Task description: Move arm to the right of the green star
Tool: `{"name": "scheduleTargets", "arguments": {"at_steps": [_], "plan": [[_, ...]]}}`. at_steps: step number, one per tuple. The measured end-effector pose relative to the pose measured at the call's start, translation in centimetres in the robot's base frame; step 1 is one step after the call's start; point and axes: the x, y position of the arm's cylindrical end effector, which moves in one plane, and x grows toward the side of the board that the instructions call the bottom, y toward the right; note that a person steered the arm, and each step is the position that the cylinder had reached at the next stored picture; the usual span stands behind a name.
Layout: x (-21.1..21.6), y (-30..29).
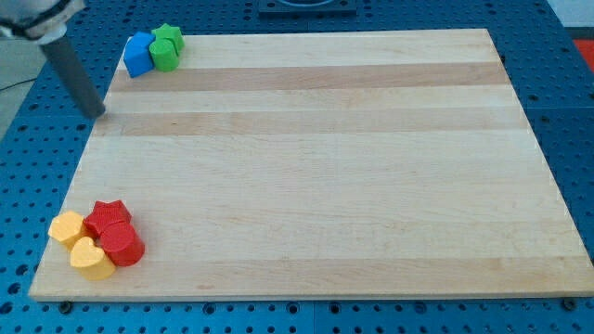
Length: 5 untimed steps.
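Note:
The green star [171,37] sits at the board's top left corner, touching a second green block [165,57] just below it and a blue block [138,54] on its left. My dark rod comes down from the view's top left. My tip [96,115] rests at the board's left edge, below and to the left of this cluster, and touches no block.
The light wooden board [316,167] lies on a blue perforated table. A second cluster sits at the bottom left corner: a yellow block [68,227], a red star [109,215], a red block [122,246] and a yellow heart [91,259].

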Motion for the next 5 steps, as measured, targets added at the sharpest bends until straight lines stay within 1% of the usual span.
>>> {"name": "scheduleTargets", "arguments": {"at_steps": [1, 2, 3, 4, 5], "plan": [[-2.7, 2.5], [-0.6, 6.5], [-0.6, 13.3], [-7.1, 18.7], [-13.8, 19.0]]}}
